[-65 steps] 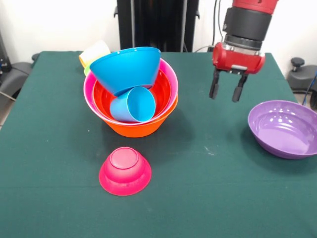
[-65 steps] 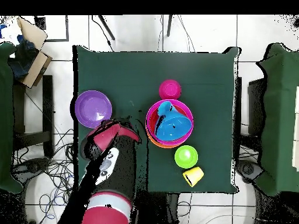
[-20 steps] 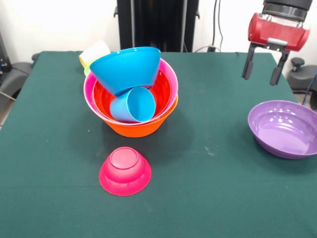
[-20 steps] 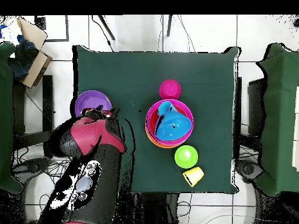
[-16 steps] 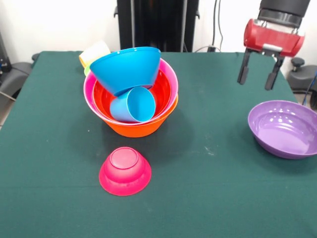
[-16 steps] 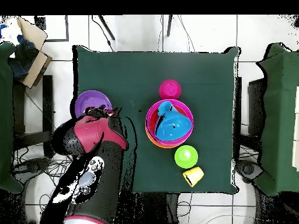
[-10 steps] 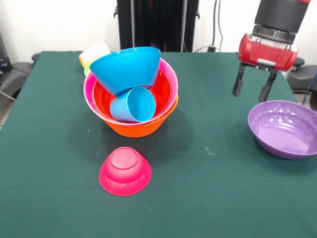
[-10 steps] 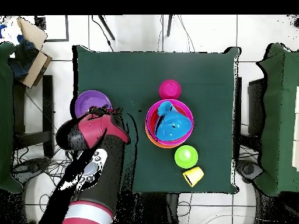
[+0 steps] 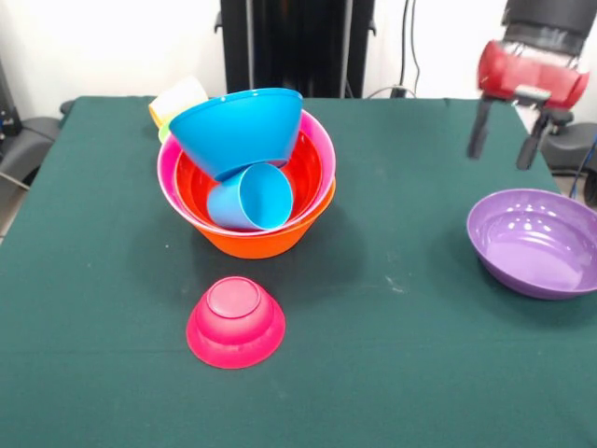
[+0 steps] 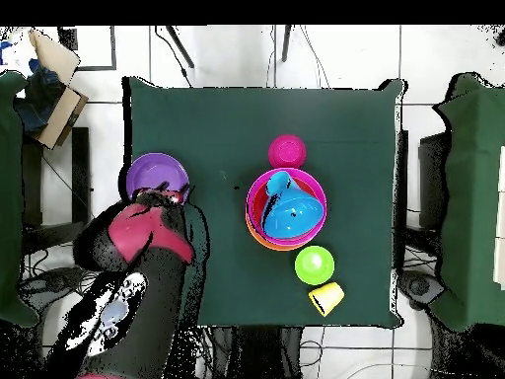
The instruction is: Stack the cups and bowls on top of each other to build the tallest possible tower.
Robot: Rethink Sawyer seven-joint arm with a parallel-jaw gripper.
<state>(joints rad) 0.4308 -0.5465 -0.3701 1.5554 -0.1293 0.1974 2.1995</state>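
Note:
The tower stands left of centre: a large orange bowl (image 9: 256, 241) holds a pink bowl (image 9: 168, 173) and a red-orange bowl (image 9: 310, 168). A light blue cup (image 9: 252, 198) lies on its side inside, and a blue bowl (image 9: 238, 126) rests tilted on top. The tower also shows in the overhead view (image 10: 286, 209). A yellow-orange cup (image 9: 177, 96) lies behind it, next to a green bowl (image 10: 315, 265). A magenta bowl (image 9: 235, 322) sits upside down in front. A purple bowl (image 9: 536, 243) stands upright at the right. My gripper (image 9: 502, 154) is open and empty, in the air above the purple bowl's far side. No teal bowl shows.
The green table (image 9: 392, 373) ends close to the right of the purple bowl. Black stands (image 9: 297, 47) rise behind the table's far edge. In the overhead view my arm (image 10: 138, 276) covers the table's corner beside the purple bowl (image 10: 153, 173).
My gripper has moved from right of the table's middle over towards the purple bowl, dipped, and in the last half second risen and shifted right. It stays open. The bowls and cups have not moved.

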